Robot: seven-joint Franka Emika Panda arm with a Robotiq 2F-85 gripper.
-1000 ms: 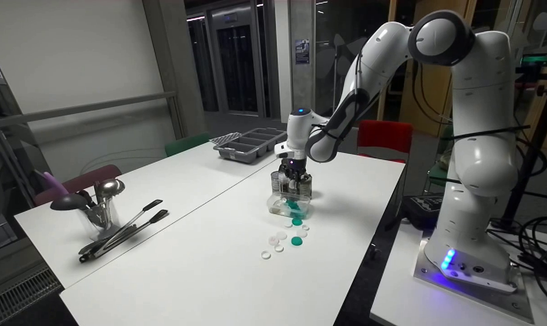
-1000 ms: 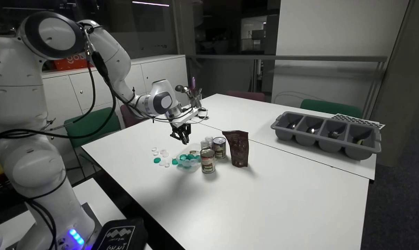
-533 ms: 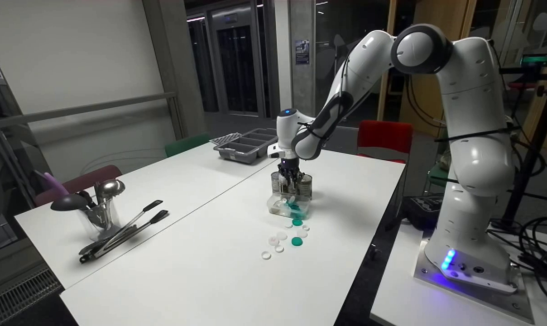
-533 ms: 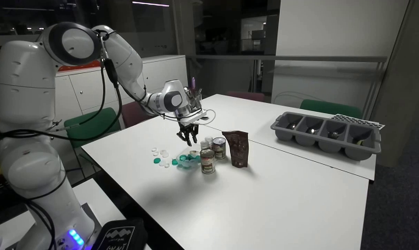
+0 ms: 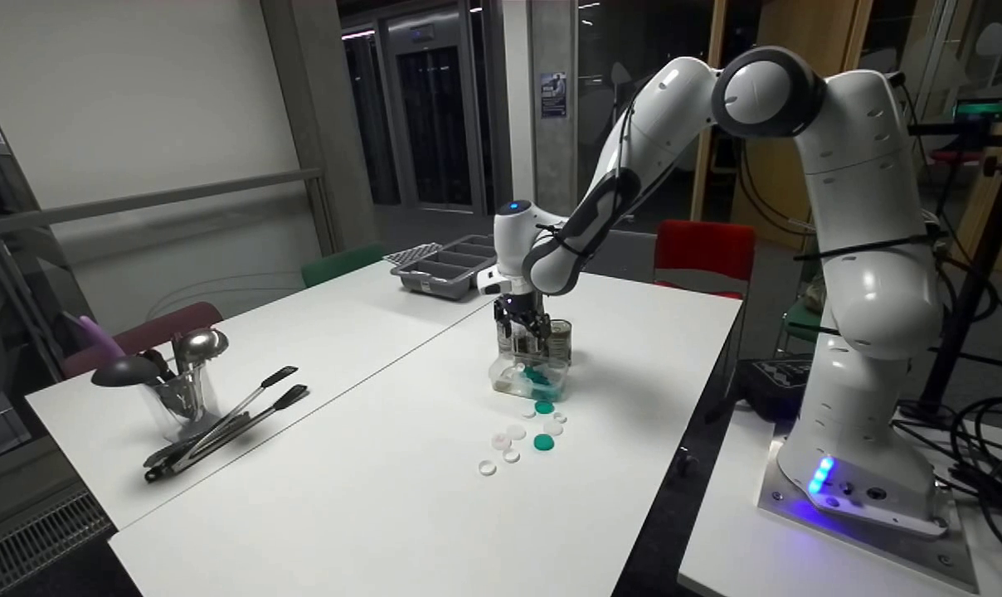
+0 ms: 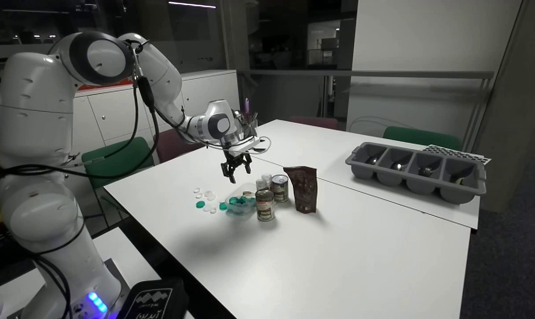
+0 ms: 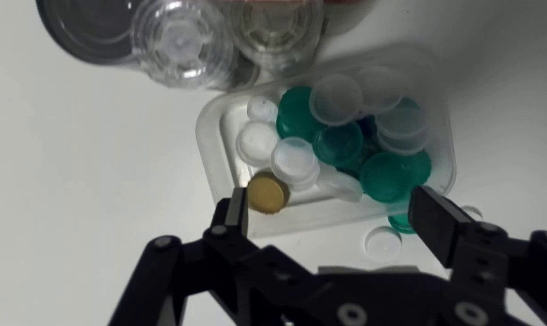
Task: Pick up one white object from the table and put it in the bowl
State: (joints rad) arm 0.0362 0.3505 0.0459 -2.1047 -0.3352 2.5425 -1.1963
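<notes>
Tool (image 7: pixel 328 203) is spread wide, nil held, over clear tub (image 7: pixel 300 218) at frame ctr., prob. for release of 1 white cap (image 7: pixel 340 184).

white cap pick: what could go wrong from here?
Wrong pick: the gripper, jaws apart, hangs near the clear tub, which holds white caps; it might grab one of those, not a loose white cap outside.
That cap lies close to the tub wall and a green cap; the approach could bump either.
A can stands close beside the tub; a sideways brush may tip it.
</notes>
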